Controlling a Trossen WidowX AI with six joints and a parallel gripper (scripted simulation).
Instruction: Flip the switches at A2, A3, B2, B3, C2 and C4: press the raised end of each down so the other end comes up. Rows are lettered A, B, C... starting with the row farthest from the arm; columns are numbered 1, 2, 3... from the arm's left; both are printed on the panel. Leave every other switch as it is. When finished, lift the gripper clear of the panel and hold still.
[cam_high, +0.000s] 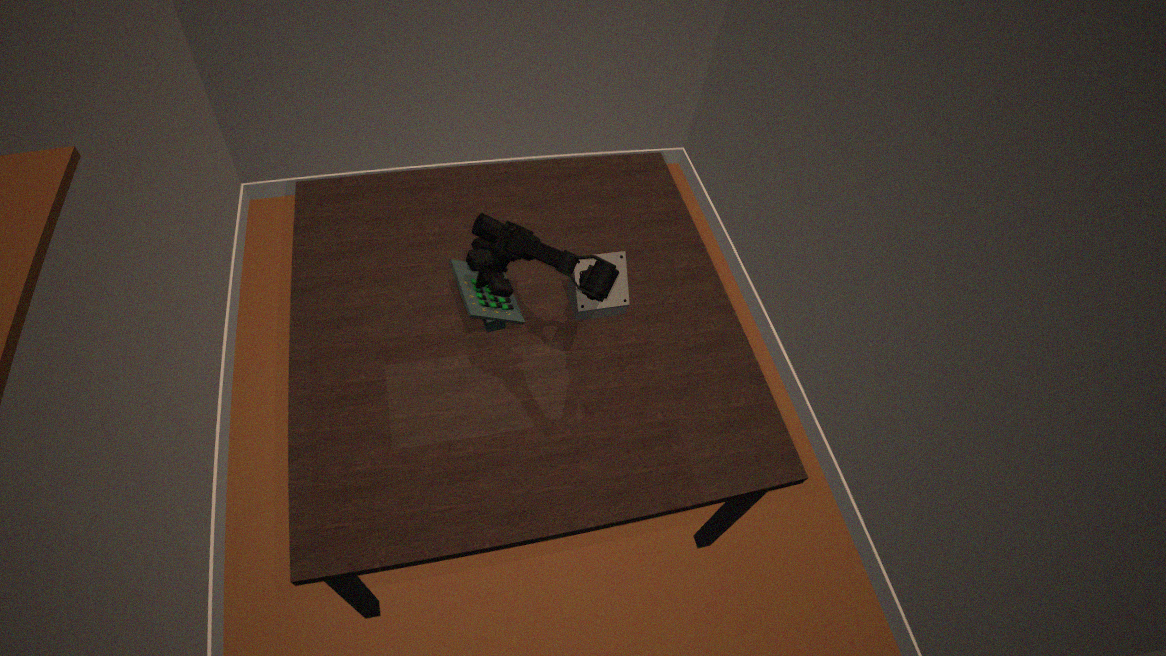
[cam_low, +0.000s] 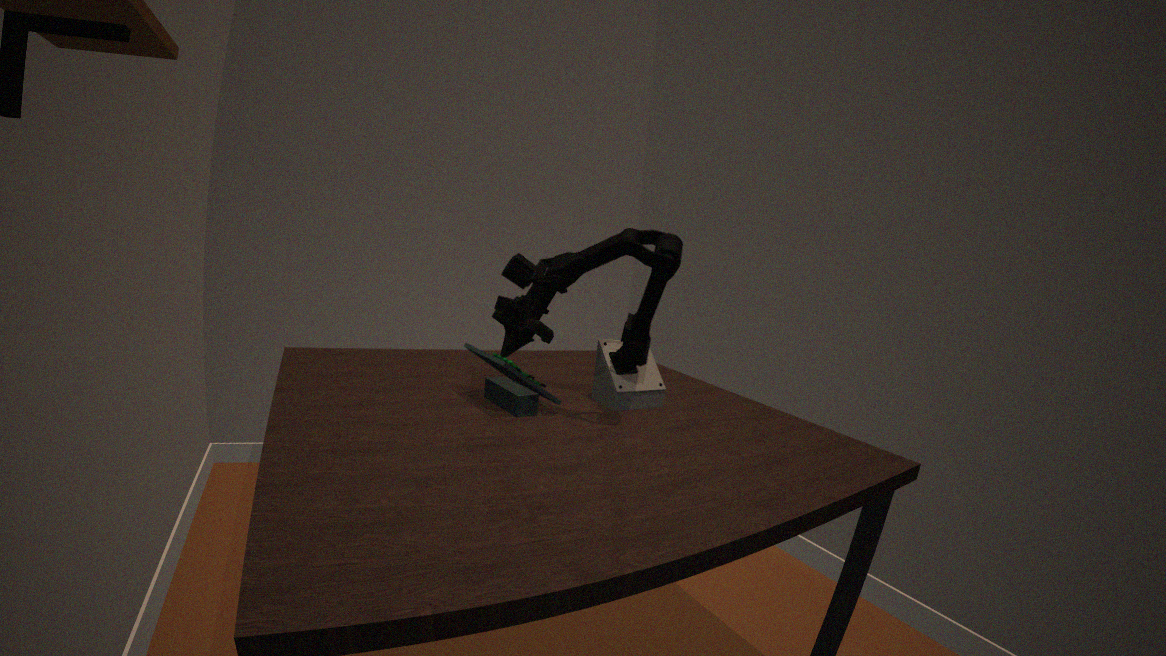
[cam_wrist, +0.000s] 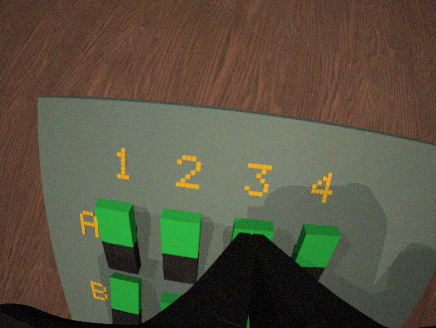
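Note:
The tilted grey-green panel (cam_high: 459, 271) (cam_low: 549, 395) (cam_wrist: 75, 130) carries green-and-black rocker switches. My gripper (cam_high: 480, 288) (cam_low: 504, 354) (cam_wrist: 249, 245) is shut and empty, its tips at the green end of switch A3 (cam_wrist: 253, 223). I cannot tell whether they touch it. A1 (cam_wrist: 116, 222), A2 (cam_wrist: 181, 235) and A4 (cam_wrist: 318, 247) show their green far ends, which look raised. B1 (cam_wrist: 126, 295) looks the same. Only the green top of B2 (cam_wrist: 170, 300) shows, lower than B1's. The fingers hide B3 and B4; row C is out of the wrist view.
The panel rests on a dark block (cam_high: 494, 324) (cam_low: 512, 398) on the brown wooden table (cam_high: 407, 505) (cam_low: 489, 505). The arm's pale base (cam_high: 619, 281) (cam_low: 636, 399) stands to the right of the panel in the top and exterior views. Printed numbers 1 to 4 run above row A.

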